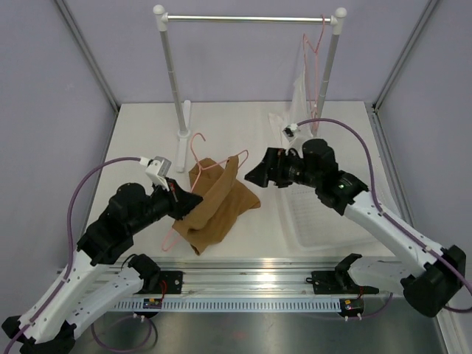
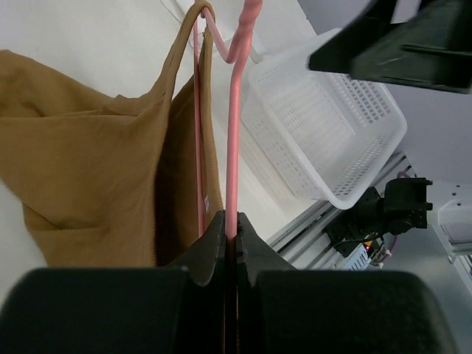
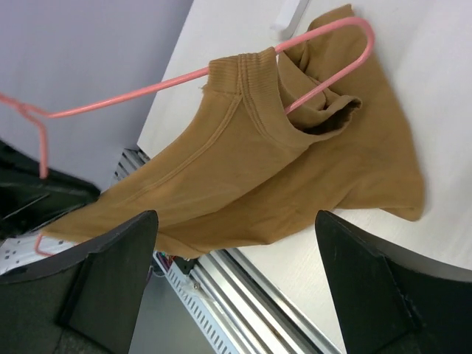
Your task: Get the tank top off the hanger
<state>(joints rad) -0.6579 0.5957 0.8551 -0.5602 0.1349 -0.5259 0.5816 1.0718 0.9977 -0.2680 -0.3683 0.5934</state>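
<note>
Camel-brown fabric hangs above the white table [image 1: 243, 125] between the two arms: the tank top [image 1: 217, 203], hung on the pink wire hanger [image 1: 198, 147].

The left arm rises from its near-left base, folds at the elbow and reaches right. The left gripper [image 1: 184, 203] meets the garment's left edge, and its jaws are clamped tight on one wire of the hanger [image 2: 234, 133], beside the tank top [image 2: 88, 169].

The right arm stretches from the near-right corner over the white plastic basket [image 1: 332, 221], wrist aimed left. The right gripper [image 1: 254, 175] hovers just right of the garment with its jaws spread wide, holding nothing. Its wrist view shows the tank top [image 3: 243, 169] between the two fingers [image 3: 110, 280].

The hanger is held tilted, its long axis running from near-left to far-right and its hook pointing toward the back of the table. One rounded end [image 3: 354, 37] pokes out of the fabric, with a strap looped over the wire.
</note>
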